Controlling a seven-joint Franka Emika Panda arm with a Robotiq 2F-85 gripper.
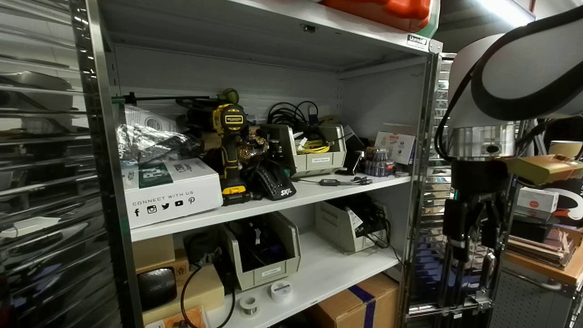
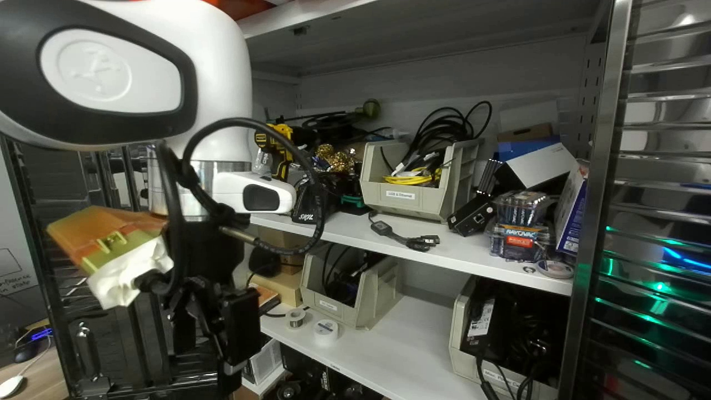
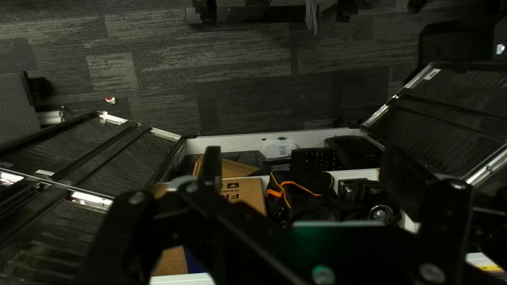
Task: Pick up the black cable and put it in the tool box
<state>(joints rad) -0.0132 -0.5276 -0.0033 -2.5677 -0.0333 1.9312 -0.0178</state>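
Cabinet (image 1: 387, 86) with white shelves (image 2: 464, 247) and, in front of it, the robot arm (image 2: 228, 83): the upper link extends out of frame in both exterior views, and the wrist (image 1: 478, 141) is vertical below it. The gripper (image 3: 304, 170) hangs beneath, aimed downward; in the wrist view its jaws stand well apart. Grey bin (image 2: 425, 204), standing on a shelf. Black cable (image 2: 383, 228), lying on that shelf just in front of the bin, well apart from the gripper.

The door (image 2: 652, 183) is glossy, the shelf (image 2: 464, 248) smooth, the cable (image 2: 383, 228) matt plastic, the bag (image 1: 152, 134) shiny and crinkled, the carton (image 1: 339, 304) matt cardboard.
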